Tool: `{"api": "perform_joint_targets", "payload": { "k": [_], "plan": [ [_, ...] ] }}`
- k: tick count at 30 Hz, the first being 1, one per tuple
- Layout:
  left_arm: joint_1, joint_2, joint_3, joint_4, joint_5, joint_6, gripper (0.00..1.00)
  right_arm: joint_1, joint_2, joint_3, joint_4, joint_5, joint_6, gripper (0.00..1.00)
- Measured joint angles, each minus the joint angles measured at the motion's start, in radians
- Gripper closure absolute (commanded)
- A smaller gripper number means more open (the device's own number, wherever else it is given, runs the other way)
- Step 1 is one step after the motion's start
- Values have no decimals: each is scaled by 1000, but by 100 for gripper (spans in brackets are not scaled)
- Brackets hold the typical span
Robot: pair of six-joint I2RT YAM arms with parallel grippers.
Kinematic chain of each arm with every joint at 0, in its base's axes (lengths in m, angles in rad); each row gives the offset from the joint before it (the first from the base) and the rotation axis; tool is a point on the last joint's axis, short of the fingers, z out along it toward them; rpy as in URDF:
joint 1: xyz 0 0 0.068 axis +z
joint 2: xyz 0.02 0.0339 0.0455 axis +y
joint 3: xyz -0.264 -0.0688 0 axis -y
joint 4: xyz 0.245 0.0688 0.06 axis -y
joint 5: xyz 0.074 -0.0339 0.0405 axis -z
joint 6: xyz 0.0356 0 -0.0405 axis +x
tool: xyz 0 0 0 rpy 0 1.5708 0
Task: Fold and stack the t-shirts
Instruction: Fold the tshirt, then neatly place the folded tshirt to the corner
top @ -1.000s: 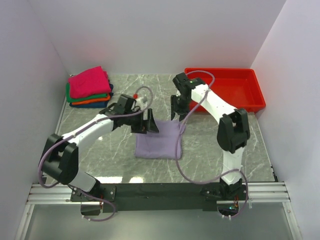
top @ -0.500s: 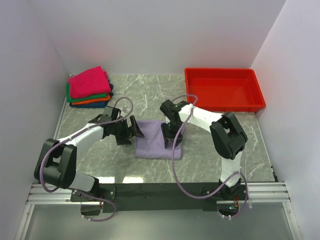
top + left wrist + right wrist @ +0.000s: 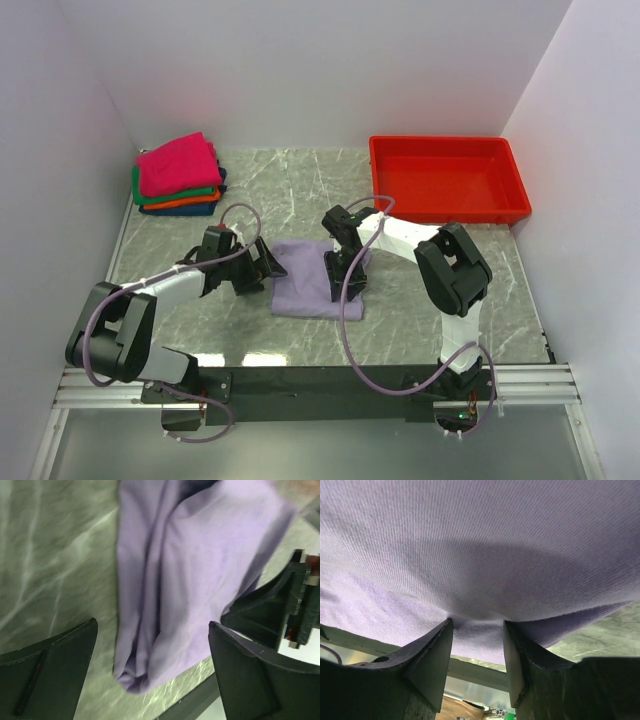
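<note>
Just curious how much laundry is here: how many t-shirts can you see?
5: a pale lavender cloth t-shirt folded mid-table, plus a back-left stack of magenta-pink, green, orange and dark blue ones. More could hide inside the stack.

Lavender t-shirt, grey marbled table

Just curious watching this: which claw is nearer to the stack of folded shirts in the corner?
Left. The left claw is open by the lavender shirt's left edge, on the side facing the stack of folded shirts. The right claw presses on that shirt's far right side.
</note>
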Motion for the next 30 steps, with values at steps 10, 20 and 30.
{"api": "perform_joint_targets", "payload": {
  "k": [10,20,30],
  "plan": [
    [2,101,-85,378,130,-15,1,-5,-3,-13,14,-12,-2,48],
    [-34,212,-98,610,208,-23,1,-5,-16,-28,27,-12,-3,49],
    [-183,280,0,578,179,-17,1,-5,-16,-28,26,-13,-3,49]
  ]
}}
